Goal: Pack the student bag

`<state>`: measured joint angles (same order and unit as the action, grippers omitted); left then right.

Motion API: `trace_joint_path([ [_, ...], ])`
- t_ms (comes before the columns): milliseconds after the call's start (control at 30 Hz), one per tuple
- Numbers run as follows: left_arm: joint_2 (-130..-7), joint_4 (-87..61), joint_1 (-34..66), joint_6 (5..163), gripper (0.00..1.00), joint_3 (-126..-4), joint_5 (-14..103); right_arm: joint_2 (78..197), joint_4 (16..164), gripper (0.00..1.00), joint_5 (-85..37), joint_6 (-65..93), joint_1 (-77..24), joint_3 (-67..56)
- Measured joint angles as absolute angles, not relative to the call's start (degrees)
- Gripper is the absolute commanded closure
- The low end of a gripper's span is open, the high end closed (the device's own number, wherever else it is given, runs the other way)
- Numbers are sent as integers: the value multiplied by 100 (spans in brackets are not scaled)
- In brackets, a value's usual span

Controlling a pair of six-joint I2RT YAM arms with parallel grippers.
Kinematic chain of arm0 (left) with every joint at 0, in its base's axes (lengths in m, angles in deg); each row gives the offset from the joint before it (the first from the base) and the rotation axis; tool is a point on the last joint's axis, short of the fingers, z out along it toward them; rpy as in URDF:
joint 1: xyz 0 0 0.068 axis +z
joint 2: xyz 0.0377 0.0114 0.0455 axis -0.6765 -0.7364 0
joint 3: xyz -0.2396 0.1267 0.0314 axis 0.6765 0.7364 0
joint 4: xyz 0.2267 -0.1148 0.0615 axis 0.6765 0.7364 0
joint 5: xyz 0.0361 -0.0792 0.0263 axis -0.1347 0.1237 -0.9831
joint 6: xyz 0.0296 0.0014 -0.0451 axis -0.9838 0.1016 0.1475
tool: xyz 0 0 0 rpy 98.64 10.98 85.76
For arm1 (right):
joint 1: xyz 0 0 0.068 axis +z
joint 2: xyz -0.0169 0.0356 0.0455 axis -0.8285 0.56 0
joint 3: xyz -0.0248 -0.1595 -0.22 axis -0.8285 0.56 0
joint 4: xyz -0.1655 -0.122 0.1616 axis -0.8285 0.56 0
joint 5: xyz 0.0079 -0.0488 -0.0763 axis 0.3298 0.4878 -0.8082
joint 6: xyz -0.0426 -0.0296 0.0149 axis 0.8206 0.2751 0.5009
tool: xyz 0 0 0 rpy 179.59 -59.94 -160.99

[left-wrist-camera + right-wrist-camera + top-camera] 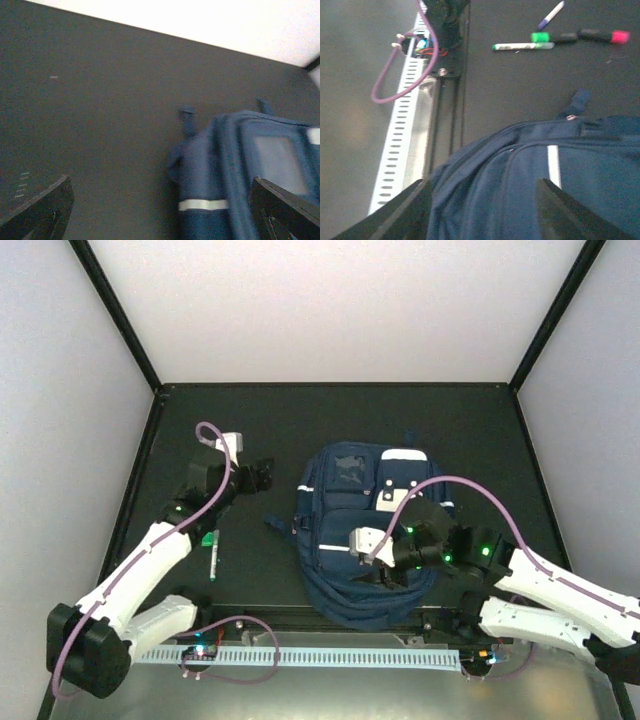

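Our right tool (385, 575), jaws released, hovers above the bag (350, 480); left tool (262, 476) gapes empty beside it; pens (522, 46) ahead probably await packing.

blurry student bag (220, 160), partly off-frame

Soft, matt navy cloth student bag (335, 530) on a smooth, matt black table (250, 420)

A white marker (520, 46), a pink-ended marker (600, 35) and a blue-tipped pen (551, 15) lie together on the dark table (520, 90).
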<state>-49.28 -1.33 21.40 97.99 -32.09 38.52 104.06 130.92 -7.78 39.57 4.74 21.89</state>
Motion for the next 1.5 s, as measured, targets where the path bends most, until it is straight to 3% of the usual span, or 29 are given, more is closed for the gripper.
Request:
trace_joint_path([
  [100, -5009, 280, 2405, 9725, 1, -3336, 3362, 10454, 12836, 23, -1136, 3761, 474, 2088],
  [233, -5557, 887, 2960, 9815, 3, -3510, 3240, 10520, 12537, 21, -1866, 3354, 372, 2049],
  [333, -5822, 1069, 3104, 9777, 16, -3565, 3769, 10572, 12480, 29, -2234, 3035, 61, 2049],
  [633, -5669, 776, 2763, 9657, 22, -3298, 6402, 11370, 12893, 39, -2389, 2051, -284, 1553],
  [900, -5105, 806, 1764, 9751, 25, -2660, 7211, 11960, 13109, 35, -2013, 1249, -284, 1474],
  [1033, -4784, 691, 1017, 9801, 25, -2512, 7207, 11851, 13363, 40, -2260, 994, -350, 1476],
  [1300, -4526, 439, -1138, 8671, 22, -2848, 6033, 11051, 13759, 45, -2065, 467, -1840, 1811],
  [1500, -5020, 111, -2308, 7264, 9, -3117, 4910, 10557, 13879, 49, -1768, 27, -2616, 2091],
])
